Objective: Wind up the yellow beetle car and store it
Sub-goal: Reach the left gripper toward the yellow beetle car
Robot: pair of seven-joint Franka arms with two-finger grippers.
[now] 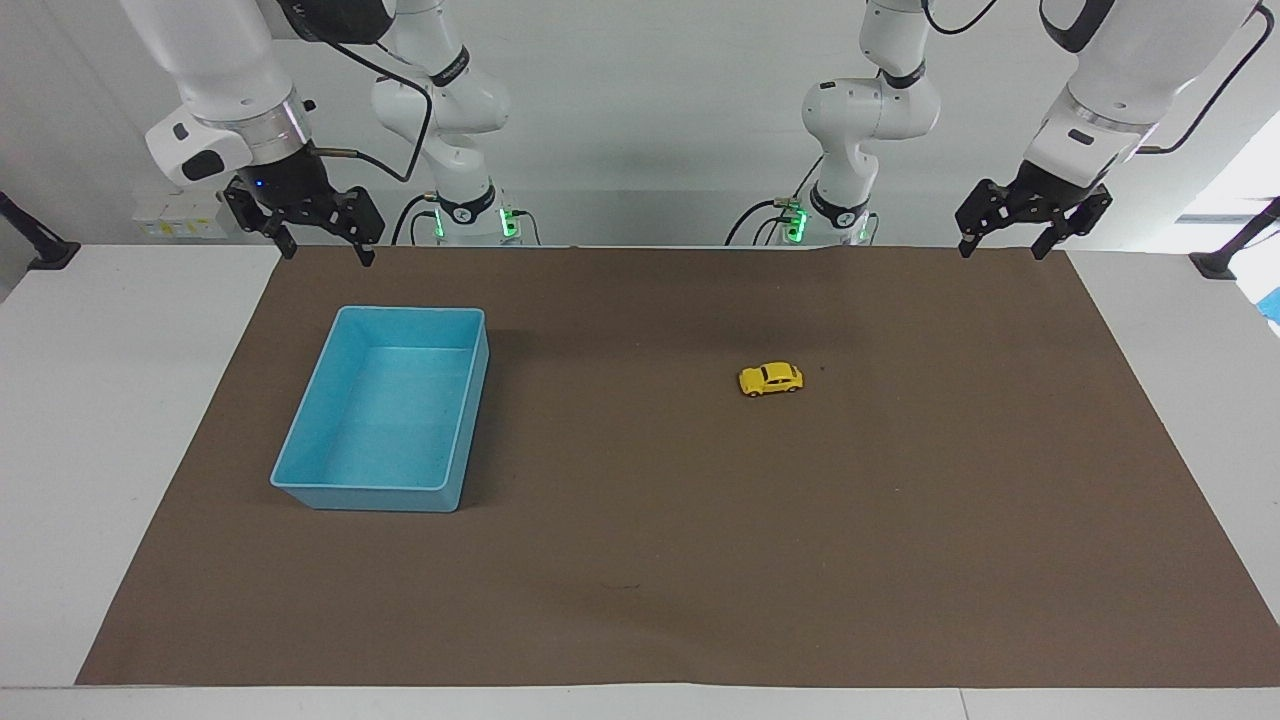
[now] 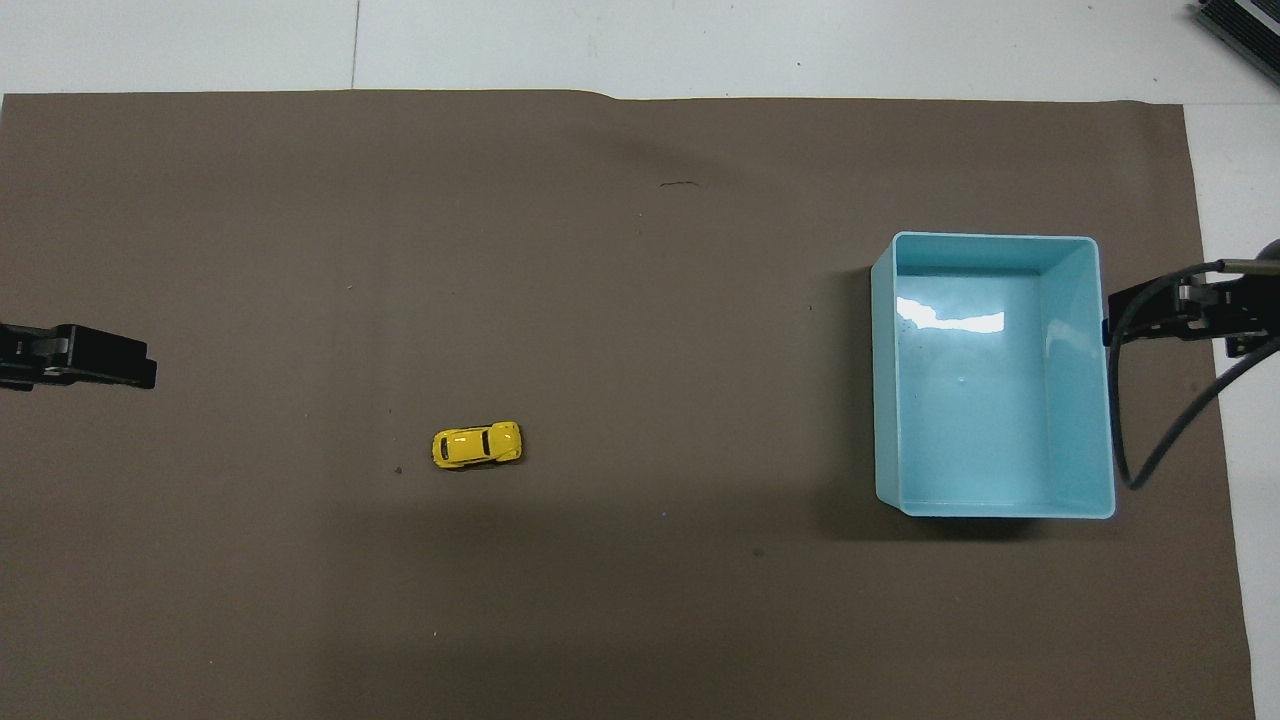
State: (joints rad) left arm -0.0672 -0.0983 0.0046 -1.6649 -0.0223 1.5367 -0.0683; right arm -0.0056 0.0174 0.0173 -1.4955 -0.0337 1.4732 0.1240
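The yellow beetle car [image 1: 771, 379] stands on its wheels on the brown mat, toward the left arm's end of the table; it also shows in the overhead view [image 2: 477, 445]. My left gripper [image 1: 1001, 248] is open and empty, raised over the left arm's end of the mat, apart from the car; its tip shows in the overhead view [image 2: 100, 358]. My right gripper [image 1: 324, 252] is open and empty, raised beside the light blue bin [image 1: 312, 490], and waits; part of it shows in the overhead view [image 2: 1180, 305].
The light blue bin [image 2: 1105, 420] is open-topped and holds nothing, at the right arm's end of the mat. The brown mat [image 1: 640, 600] covers most of the white table. A black cable [image 2: 1150, 440] hangs from the right arm.
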